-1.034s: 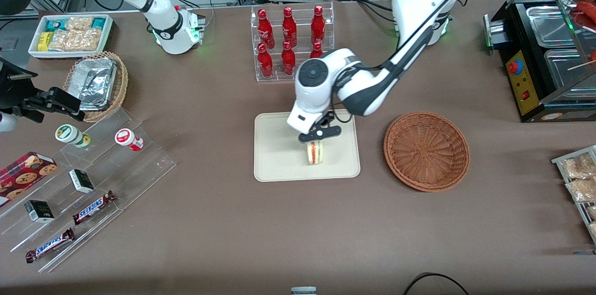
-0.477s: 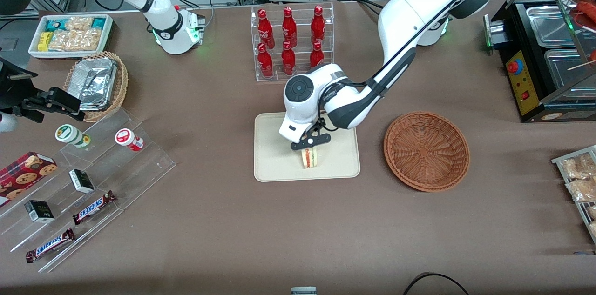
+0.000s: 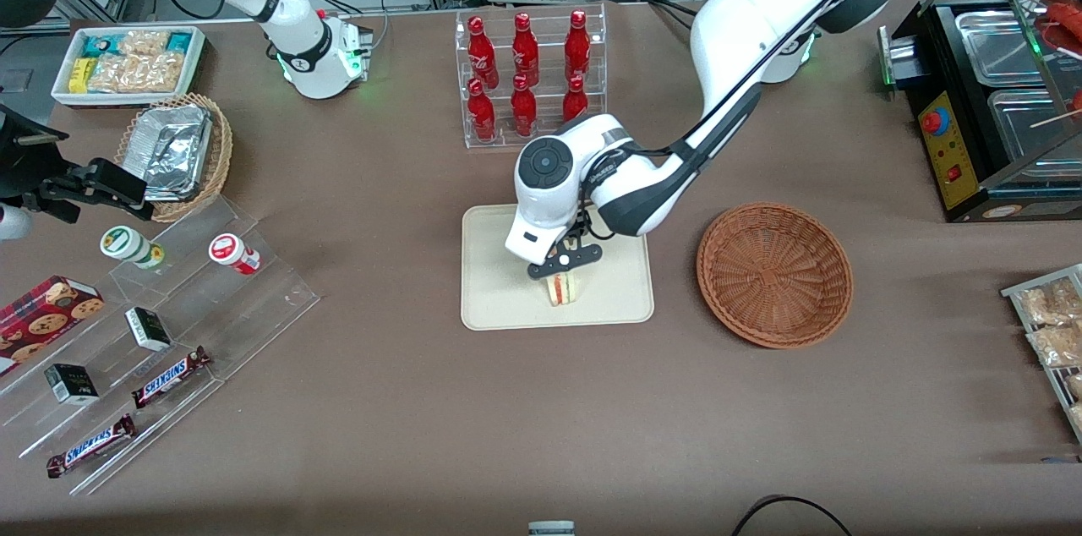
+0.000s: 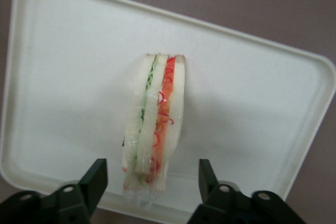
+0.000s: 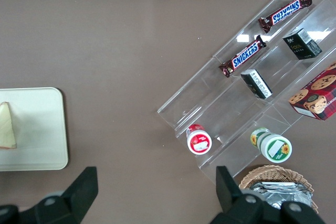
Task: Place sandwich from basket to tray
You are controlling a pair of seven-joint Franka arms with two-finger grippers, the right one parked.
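Note:
The sandwich (image 3: 563, 289) stands on its edge on the cream tray (image 3: 499, 299), in the half nearer the front camera. Its red and green layers show in the left wrist view, sandwich (image 4: 155, 124) on tray (image 4: 68, 66). My left gripper (image 3: 564, 271) hangs just above it and is open. Its black fingers (image 4: 96, 178) stand on either side of the wrapped wedge (image 4: 155, 124) with a gap on each side. The reddish-brown basket (image 3: 774, 274) sits beside the tray toward the working arm's end, with nothing in it. The right wrist view catches the sandwich (image 5: 6, 127) on the tray (image 5: 42, 129).
A clear rack of red bottles (image 3: 528, 79) stands farther from the camera than the tray. Acrylic steps (image 3: 169, 325) with snack bars, a tan basket of foil trays (image 3: 173, 154) and a white bin (image 3: 127, 62) lie toward the parked arm's end. A black food warmer (image 3: 989, 105) stands at the working arm's end.
My gripper carried the sandwich slightly toward the parked arm's end and down onto the tray. The sandwich now rests there with the fingers apart from it.

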